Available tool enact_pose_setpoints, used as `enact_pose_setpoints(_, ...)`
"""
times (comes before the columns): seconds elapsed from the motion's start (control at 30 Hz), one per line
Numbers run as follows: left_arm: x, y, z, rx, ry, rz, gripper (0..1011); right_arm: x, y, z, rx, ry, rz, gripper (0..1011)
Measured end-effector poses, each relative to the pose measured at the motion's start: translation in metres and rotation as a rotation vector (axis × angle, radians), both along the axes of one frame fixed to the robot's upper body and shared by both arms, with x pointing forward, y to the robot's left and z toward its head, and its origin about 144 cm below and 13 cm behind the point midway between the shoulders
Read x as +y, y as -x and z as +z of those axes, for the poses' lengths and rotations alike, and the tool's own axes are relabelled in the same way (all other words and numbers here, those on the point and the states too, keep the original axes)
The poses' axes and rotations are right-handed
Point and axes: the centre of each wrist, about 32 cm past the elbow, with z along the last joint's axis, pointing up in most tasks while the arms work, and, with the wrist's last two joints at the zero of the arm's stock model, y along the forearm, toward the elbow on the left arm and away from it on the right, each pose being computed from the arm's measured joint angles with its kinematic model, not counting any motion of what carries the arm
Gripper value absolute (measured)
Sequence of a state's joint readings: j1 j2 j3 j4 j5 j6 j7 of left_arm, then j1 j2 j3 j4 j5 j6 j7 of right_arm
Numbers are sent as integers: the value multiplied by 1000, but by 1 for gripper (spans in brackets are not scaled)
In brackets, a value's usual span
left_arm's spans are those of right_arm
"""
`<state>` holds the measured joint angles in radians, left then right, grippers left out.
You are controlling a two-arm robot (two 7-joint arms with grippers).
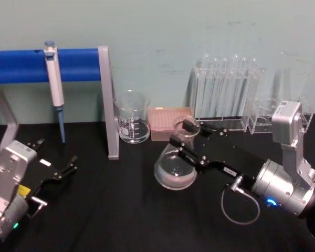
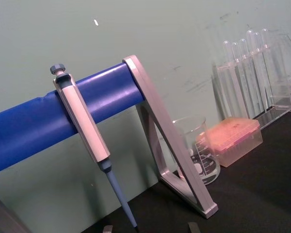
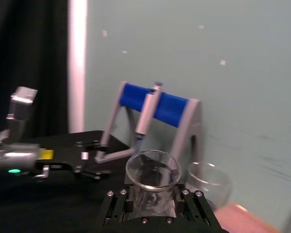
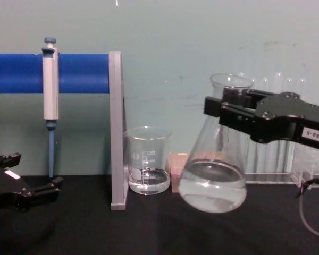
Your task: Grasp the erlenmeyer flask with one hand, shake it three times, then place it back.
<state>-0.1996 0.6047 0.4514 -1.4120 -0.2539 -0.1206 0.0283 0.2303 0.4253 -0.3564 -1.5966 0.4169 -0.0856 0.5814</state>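
While tilted — flask (image 4: 212,186) within hand (image 4: 223,110)

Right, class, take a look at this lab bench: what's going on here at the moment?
The right gripper is shut on the neck of the erlenmeyer flask, holding it tilted with its base seemingly just off the black table, a little clear liquid pooled inside. It is in front of the beaker and the pink tip box. The left gripper sits open and idle at the table's near left.
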Motion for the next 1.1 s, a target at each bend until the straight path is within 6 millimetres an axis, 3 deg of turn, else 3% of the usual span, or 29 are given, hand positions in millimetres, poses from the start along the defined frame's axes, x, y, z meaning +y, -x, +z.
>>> enact_pose_setpoints(0.6,0,0,0,0,0,0,1001,1,2,0,-6,-4,71,449)
enact_pose_setpoints(1.1,0,0,0,0,0,0,1001,-1,4,-2,-41,-33,-205,449)
